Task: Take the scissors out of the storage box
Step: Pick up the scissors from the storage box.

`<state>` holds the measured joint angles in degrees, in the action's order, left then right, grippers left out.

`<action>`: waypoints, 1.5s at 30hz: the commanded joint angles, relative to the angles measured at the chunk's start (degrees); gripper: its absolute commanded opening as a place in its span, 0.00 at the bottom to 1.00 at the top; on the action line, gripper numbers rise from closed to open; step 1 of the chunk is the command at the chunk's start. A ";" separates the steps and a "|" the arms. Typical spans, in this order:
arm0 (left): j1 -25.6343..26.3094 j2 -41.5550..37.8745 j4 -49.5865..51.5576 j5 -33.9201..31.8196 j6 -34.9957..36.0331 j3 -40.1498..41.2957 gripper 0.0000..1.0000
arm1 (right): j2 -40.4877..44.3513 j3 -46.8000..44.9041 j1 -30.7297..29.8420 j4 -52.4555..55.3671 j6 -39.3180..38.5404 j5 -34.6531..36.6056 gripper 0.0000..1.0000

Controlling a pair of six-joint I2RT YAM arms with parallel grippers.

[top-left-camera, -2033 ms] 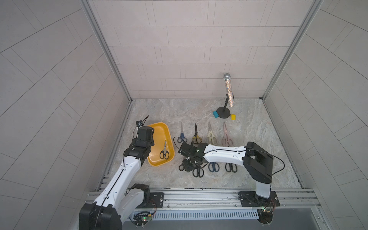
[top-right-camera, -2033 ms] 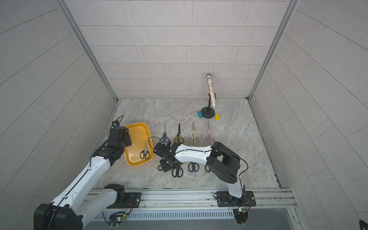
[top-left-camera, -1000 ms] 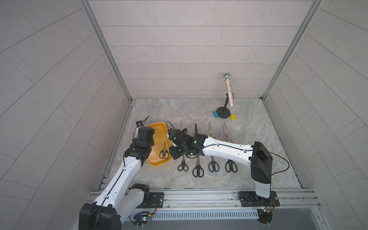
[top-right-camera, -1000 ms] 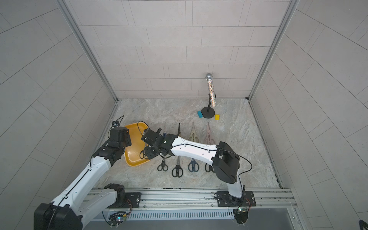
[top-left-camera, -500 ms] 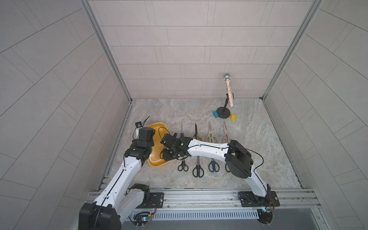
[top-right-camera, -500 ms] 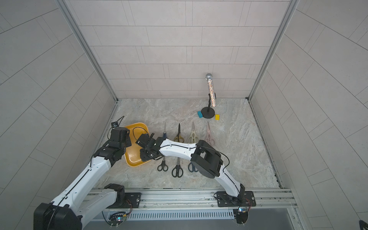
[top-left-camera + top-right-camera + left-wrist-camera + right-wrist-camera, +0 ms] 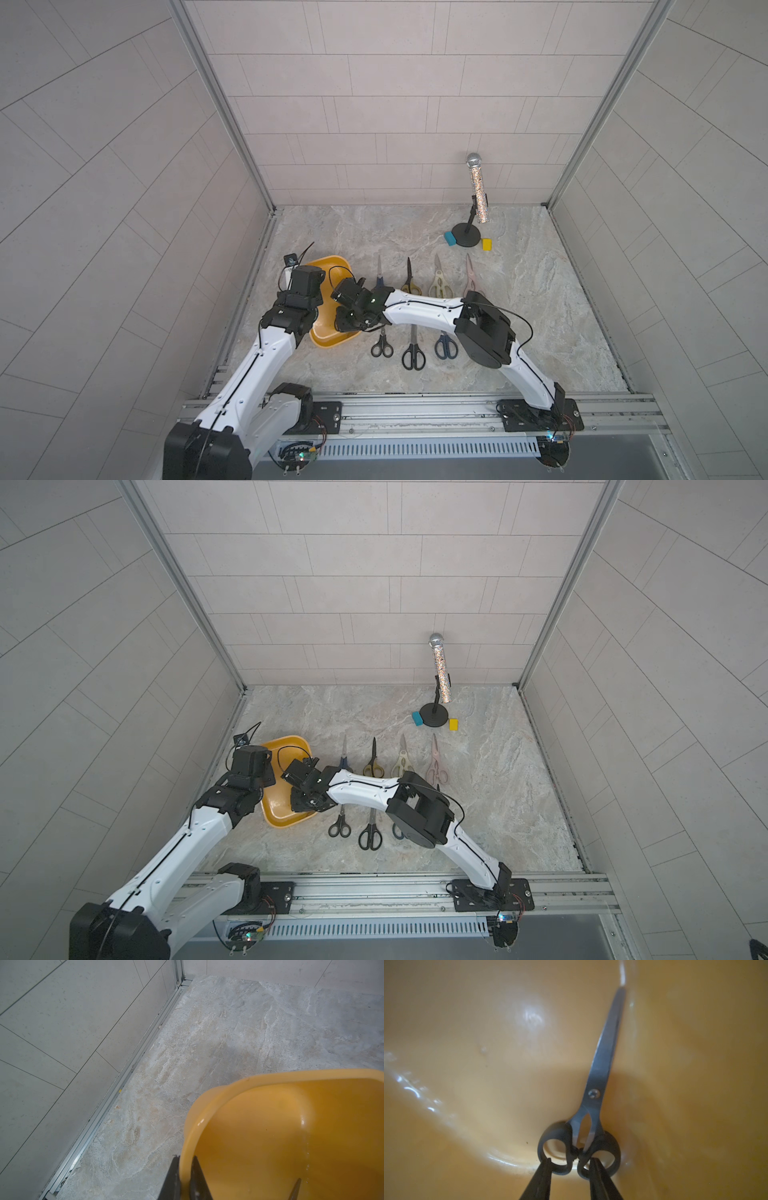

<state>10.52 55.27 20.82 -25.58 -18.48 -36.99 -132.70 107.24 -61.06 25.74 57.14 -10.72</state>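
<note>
The yellow storage box [image 7: 328,343] [image 7: 286,821] sits at the table's left. My left gripper [image 7: 185,1159] is shut on its left rim [image 7: 188,1126], one finger inside and one outside. My right gripper [image 7: 570,1160] reaches down into the box, hidden under its wrist in both top views. It has closed in on the black ring handles of a pair of scissors [image 7: 602,1059] lying flat on the box floor, one fingertip on the left ring and one through the right ring. Several other scissors [image 7: 413,353] lie in two rows on the table beside the box.
A glitter microphone on a black stand [image 7: 478,191] stands at the back right, with a blue block [image 7: 450,238] and a small yellow block [image 7: 486,244] by its base. The left wall and its metal rail [image 7: 116,1093] run close beside the box.
My right arm has swung left from the front row of scissors to over the box and lowered its gripper onto the pair inside. The left arm has stayed on the rim.
</note>
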 commanded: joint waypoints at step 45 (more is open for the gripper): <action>1.51 3.31 2.73 -4.86 2.47 -2.11 0.00 | 9.96 -7.62 2.70 -10.70 -1.15 2.34 0.05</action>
<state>12.34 58.30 20.49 -28.47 -18.00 -38.02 -125.43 100.42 -58.22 15.55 56.42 -7.84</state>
